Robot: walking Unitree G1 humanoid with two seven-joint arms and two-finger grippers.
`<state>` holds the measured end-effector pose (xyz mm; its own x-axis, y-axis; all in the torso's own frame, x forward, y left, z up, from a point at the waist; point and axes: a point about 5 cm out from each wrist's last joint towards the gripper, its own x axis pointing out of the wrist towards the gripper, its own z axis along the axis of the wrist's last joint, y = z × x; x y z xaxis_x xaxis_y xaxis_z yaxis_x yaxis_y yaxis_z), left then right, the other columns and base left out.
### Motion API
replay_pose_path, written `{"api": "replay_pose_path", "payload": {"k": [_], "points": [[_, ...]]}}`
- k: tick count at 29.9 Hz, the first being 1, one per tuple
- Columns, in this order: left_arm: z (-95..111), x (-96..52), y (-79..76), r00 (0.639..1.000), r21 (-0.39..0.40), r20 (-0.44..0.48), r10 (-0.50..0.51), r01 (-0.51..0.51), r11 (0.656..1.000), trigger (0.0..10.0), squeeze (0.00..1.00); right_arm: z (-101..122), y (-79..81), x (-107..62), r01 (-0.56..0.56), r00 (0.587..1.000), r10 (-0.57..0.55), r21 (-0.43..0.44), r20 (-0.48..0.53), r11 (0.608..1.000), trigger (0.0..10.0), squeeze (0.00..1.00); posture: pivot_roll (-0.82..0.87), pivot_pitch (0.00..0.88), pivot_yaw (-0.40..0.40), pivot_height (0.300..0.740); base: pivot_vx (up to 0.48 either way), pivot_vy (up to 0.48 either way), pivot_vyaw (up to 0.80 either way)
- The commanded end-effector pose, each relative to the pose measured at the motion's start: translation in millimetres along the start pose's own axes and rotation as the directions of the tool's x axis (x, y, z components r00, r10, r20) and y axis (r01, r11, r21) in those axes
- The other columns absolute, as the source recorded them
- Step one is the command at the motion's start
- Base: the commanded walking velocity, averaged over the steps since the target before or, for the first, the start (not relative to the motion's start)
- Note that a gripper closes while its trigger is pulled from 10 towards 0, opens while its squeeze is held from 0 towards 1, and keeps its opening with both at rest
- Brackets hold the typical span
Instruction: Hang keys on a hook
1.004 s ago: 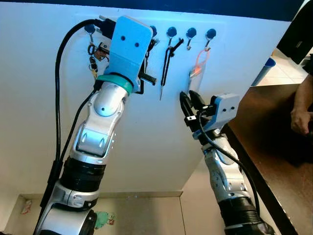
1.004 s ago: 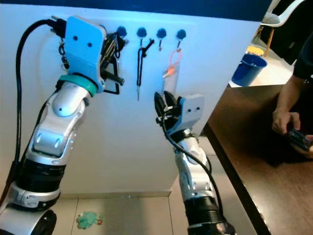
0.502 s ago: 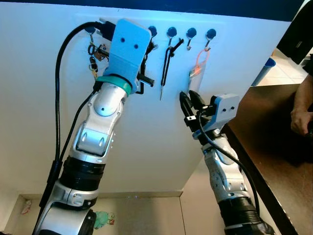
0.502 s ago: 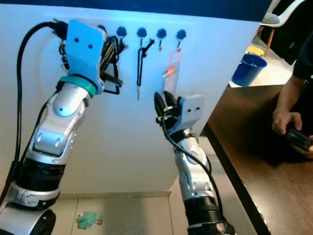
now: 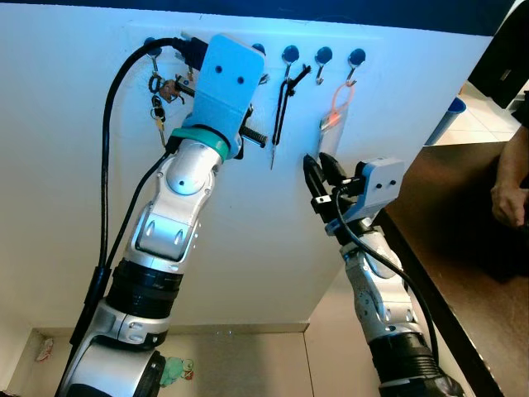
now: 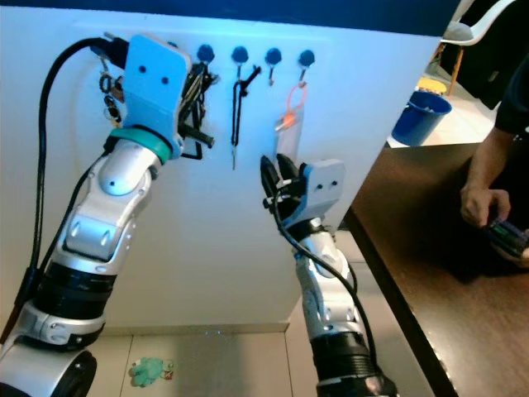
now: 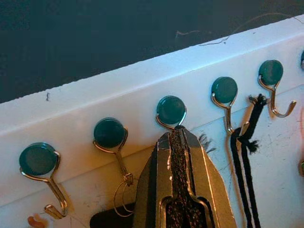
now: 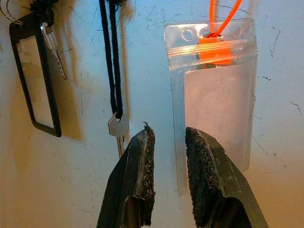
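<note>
Keys [image 5: 157, 106] hang beside left gripper [image 7: 176, 134] (jaws closed) near hooks [image 7: 171, 111].

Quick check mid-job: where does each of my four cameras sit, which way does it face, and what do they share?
Left eye and right eye views: on the head, facing the white wall's hook row; both silver arms show, the left gripper raised at the hooks, the right gripper lower.
Left wrist view: along its shut fingers at a green hook.
Right wrist view: along its open fingers at the clear badge pouch.
Shared: both wrist views show the black lanyard.
</note>
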<state>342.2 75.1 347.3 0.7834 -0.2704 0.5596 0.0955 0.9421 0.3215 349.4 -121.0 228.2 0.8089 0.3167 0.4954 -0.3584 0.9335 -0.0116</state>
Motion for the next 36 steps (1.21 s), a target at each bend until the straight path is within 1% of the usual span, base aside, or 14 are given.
{"api": "replay_pose_path", "payload": {"k": [1, 4, 6, 10, 11, 14, 18, 22, 32, 35, 36], "points": [[-2, -1.3, -5.3, 1.0, 0.012, -0.002, -0.023, 0.023, 1.0, 10.0, 0.0, -1, 0.9, -0.2, -0.002, 1.0, 0.002, -0.004, -0.002, 1.0, 10.0, 0.0, 0.16, 0.114, 0.043, 0.74, 0.0, 0.0, 0.0], [-4, -2.4, -6.4, 0.999, 0.019, -0.006, -0.033, 0.033, 0.999, 10.0, 0.0, -1, 1.0, 0.2, -0.003, 1.0, 0.003, -0.005, -0.001, 1.0, 10.0, 0.0, 0.16, 0.114, 0.043, 0.74, 0.0, 0.0, 0.0], [-7, -6.0, -9.6, 0.998, 0.032, -0.015, -0.054, 0.054, 0.998, 10.0, 0.0, -1, 0.8, 0.5, -0.002, 1.0, 0.002, -0.006, -0.001, 1.0, 10.0, 0.0, 0.16, 0.116, 0.043, 0.74, 0.0, 0.0, 0.0], [-8, -9.5, -11.1, 0.998, 0.031, -0.02, -0.061, 0.062, 0.998, 10.0, 0.0, -1, 0.3, 0.4, -0.001, 1.0, 0.001, -0.006, -0.001, 1.0, 10.0, 0.0, 0.16, 0.118, 0.043, 0.74, 0.0, 0.0, 0.0], [-8, -11.4, -10.3, 0.998, 0.028, -0.021, -0.058, 0.058, 0.998, 10.0, 0.0, -1, 0.1, 0.2, 0.0, 1.0, 0.0, -0.006, -0.001, 1.0, 10.0, 0.0, 0.16, 0.12, 0.041, 0.74, 0.0, 0.0, 0.0], [-8, -11.4, -10.3, 0.998, 0.028, -0.021, -0.058, 0.058, 0.998, 10.0, 0.0, -1, 0.1, 0.2, 0.0, 1.0, 0.0, -0.006, -0.001, 1.0, 10.0, 0.0, 0.16, 0.12, 0.041, 0.74, 0.0, 0.0, 0.0], [-8, -18.6, -6.6, 0.999, 0.022, -0.027, -0.043, 0.044, 0.999, 10.0, 0.0, -1, -0.5, 0.4, 0.0, 1.0, 0.0, -0.006, -0.003, 1.0, 10.0, 0.0, 0.17, 0.125, 0.038, 0.74, 0.0, 0.0, 0.0], [-7, -21.2, -4.6, 0.999, 0.02, -0.028, -0.035, 0.036, 0.999, 10.0, 0.0, -1, -0.4, 0.8, -0.001, 1.0, 0.001, -0.005, -0.004, 1.0, 10.0, 0.0, 0.17, 0.126, 0.036, 0.74, 0.0, 0.0, 0.0], [-8, -23.1, -4.1, 0.999, 0.021, -0.032, -0.031, 0.031, 0.999, 10.0, 0.0, -1, -0.8, 1.1, 0.0, 1.0, 0.0, -0.006, -0.004, 1.0, 10.0, 0.0, 0.17, 0.126, 0.036, 0.74, 0.0, 0.0, 0.0], [-6, -24.5, -3.6, 1.0, 0.013, -0.016, -0.026, 0.026, 1.0, 10.0, 0.0, -1, -0.6, 0.9, 0.0, 1.0, 0.0, -0.006, -0.002, 1.0, 10.0, 0.0, 0.16, 0.127, 0.041, 0.74, 0.0, 0.0, 0.0], [-5, -27.6, -2.5, 1.0, 0.002, -0.008, -0.014, 0.014, 1.0, 10.0, 0.0, -1, -0.4, 0.6, 0.0, 1.0, 0.0, -0.007, -0.001, 1.0, 10.0, 0.0, 0.16, 0.127, 0.043, 0.74, 0.0, 0.0, 0.0]]}}
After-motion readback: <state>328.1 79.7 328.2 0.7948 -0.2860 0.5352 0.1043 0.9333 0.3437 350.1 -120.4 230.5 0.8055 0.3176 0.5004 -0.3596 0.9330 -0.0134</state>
